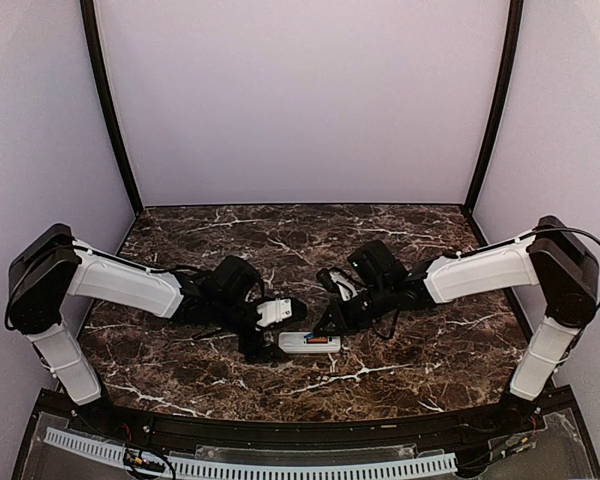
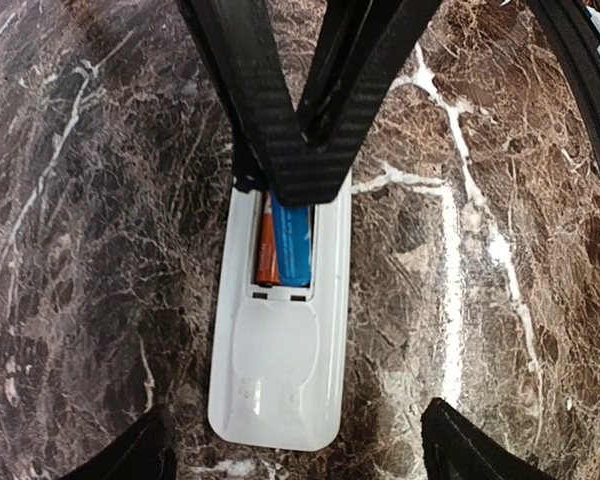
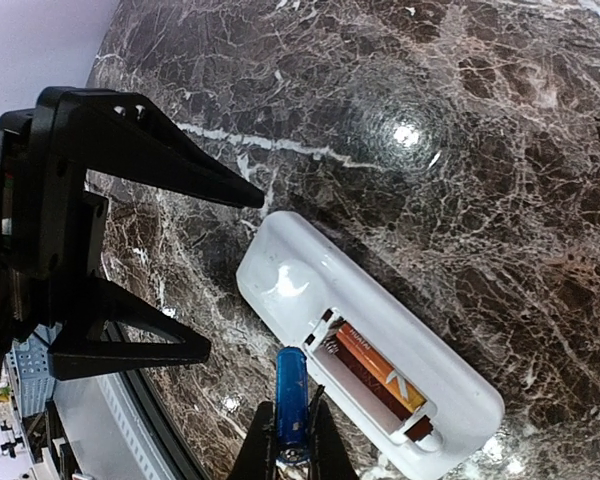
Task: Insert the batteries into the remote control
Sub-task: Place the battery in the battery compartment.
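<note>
The right end effector is clenched on the blue battery, pinching it near one end so the rest of the cell juts out ahead of the fingers. The cell's free end sits at the rim of the battery bay in the remote control, on the side nearest the left arm. From the right wrist the cell looks tipped into the bay rather than laid flat, and whether its far end meets the contact cannot be told. From the left wrist its long axis runs along the remote control's length, parallel to the orange battery lying in the bay just beside it. The coming move looks like lowering the held end into the free slot next to the orange cell. The left end effector is released, its fingers spread either side of the remote control's closed end and gripping nothing. The remote control lies back-up on the worktop, between the two arms.
</note>
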`<state>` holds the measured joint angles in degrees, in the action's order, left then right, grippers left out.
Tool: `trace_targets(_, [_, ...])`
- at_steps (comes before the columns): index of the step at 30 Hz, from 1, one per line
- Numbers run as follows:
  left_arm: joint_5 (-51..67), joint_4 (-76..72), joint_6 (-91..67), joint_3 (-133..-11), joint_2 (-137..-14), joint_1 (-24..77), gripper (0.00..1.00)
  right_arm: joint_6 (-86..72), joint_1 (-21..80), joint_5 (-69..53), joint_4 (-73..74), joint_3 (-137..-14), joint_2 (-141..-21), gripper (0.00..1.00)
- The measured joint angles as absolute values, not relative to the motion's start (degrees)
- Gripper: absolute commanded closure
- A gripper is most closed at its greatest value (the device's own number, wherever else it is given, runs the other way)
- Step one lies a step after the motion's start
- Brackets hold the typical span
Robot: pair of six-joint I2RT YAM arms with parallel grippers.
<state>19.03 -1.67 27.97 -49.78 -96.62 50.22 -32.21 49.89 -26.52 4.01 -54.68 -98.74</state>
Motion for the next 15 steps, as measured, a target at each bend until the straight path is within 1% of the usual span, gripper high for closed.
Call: trace_targets(15, [20.8, -1.7, 27.4, -49.9, -101.4, 49.5, 0.21, -31.3, 49.2, -27.1, 3.4, -54.1, -100.6, 1.0])
